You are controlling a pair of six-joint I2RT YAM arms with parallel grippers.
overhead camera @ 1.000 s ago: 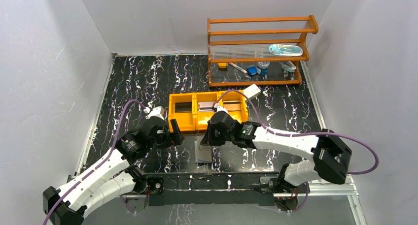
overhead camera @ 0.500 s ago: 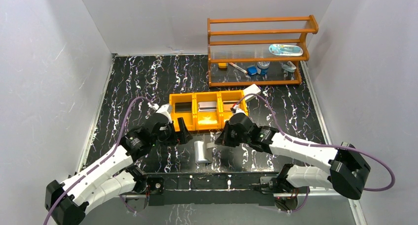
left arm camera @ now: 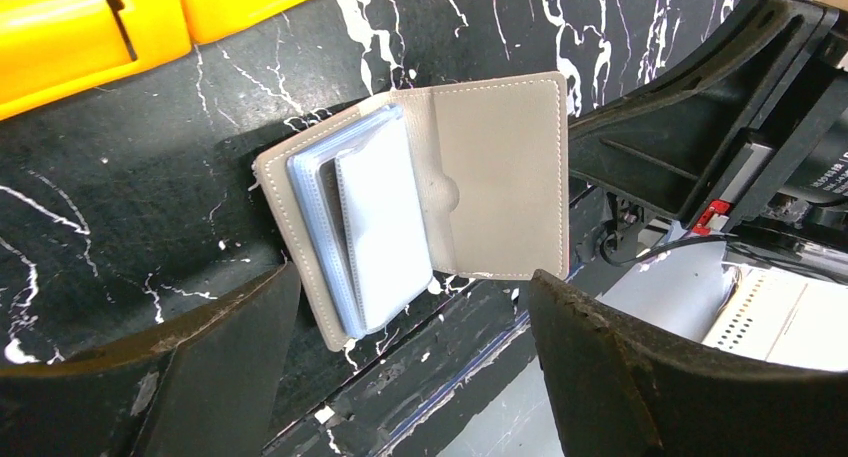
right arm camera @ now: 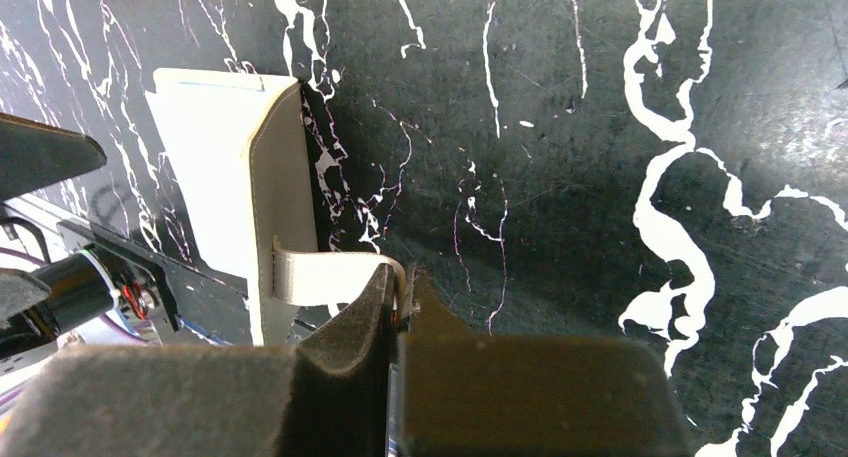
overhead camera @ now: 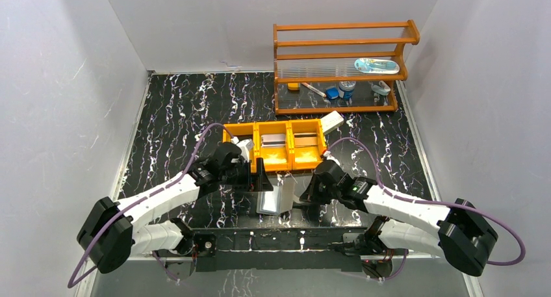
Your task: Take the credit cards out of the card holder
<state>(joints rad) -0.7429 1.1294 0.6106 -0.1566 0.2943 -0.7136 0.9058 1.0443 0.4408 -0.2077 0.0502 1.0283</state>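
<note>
An orange plastic tray (overhead camera: 286, 160) holds a silvery card (overhead camera: 273, 140) and a brown card (overhead camera: 308, 141). The right gripper (right arm camera: 405, 287) pinches the open grey card holder (left arm camera: 490, 177); left gripper (left arm camera: 412, 275) wide.

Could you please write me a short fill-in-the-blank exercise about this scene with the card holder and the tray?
1. The card holder is ____, its pale blue sleeves showing.
2. The ____ gripper is shut on the holder's strap.
3. The orange tray has ____ compartments.
4. The silvery card lies in its ____ compartment.
Missing words: open; right; three; middle.
</note>
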